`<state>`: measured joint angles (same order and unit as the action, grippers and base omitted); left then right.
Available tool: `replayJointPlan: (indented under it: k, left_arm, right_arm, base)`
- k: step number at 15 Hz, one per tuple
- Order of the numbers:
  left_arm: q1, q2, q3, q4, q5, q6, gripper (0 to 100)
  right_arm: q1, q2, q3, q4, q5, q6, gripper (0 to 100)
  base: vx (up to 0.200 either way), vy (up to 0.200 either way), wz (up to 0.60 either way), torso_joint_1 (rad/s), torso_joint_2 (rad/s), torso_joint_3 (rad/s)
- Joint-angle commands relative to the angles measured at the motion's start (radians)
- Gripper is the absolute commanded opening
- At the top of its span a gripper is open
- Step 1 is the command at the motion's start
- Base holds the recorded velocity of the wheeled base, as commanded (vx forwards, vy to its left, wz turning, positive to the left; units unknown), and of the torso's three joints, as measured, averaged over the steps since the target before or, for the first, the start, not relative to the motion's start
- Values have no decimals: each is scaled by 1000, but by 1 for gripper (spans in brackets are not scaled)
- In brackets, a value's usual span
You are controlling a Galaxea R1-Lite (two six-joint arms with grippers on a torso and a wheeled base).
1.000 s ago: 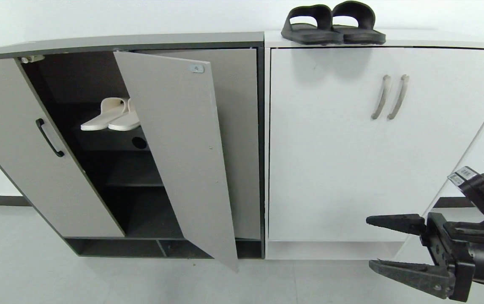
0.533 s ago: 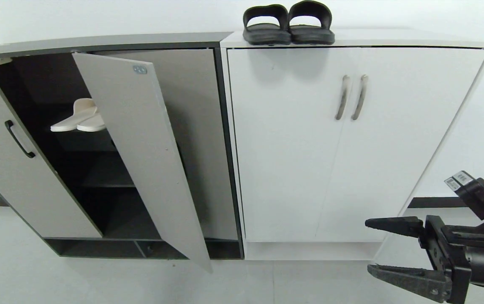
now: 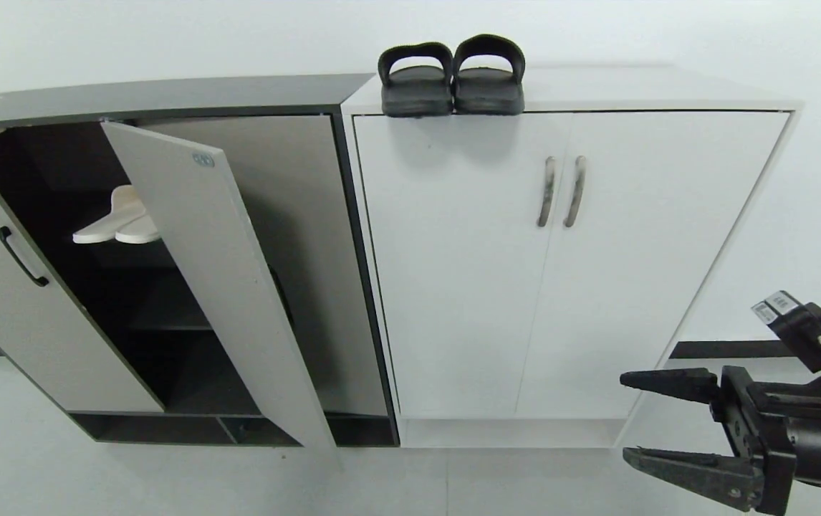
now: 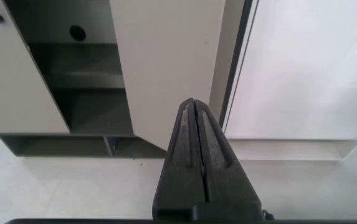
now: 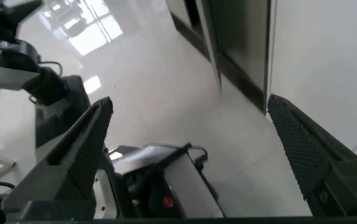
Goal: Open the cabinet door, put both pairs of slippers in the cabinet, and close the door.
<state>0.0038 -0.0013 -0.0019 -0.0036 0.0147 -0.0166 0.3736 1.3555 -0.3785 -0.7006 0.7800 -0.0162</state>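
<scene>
A pair of black slippers (image 3: 452, 77) stands on top of the white cabinet (image 3: 511, 287), near its left end. A pair of white slippers (image 3: 117, 223) lies on an upper shelf inside the grey cabinet (image 3: 167, 89), whose right door (image 3: 221, 287) hangs half open and partly hides them. My right gripper (image 3: 629, 416) is open, low at the right in front of the white cabinet's bottom corner, holding nothing. My left gripper (image 4: 194, 115) is shut with nothing in it, pointing at the lower edge of the grey open door (image 4: 166, 62).
The grey cabinet's left door (image 3: 16, 279), with a black handle (image 3: 21, 256), is closed. The white cabinet's two doors are closed, with metal handles (image 3: 561, 191) at the middle. Pale floor (image 3: 167, 480) stretches before both cabinets.
The head view has shifted: both cabinets now sit farther left and lower in the picture. My right gripper keeps its place in the view, still open.
</scene>
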Motion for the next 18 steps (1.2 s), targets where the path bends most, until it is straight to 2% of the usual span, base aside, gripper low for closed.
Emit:
replayJointPlan:
  k: [1,18]
  left_arm:
    - [-1,1,2,2,1,0,0]
    - [-1,1,0,2,1,-5,0]
  right_arm:
    - [2,1,0,0,1,-1,100]
    - [1,-18,7,0,-1,-25,100]
  base:
    - [0,0,0,168,-525,-295]
    - [0,0,0,207,-490,-285]
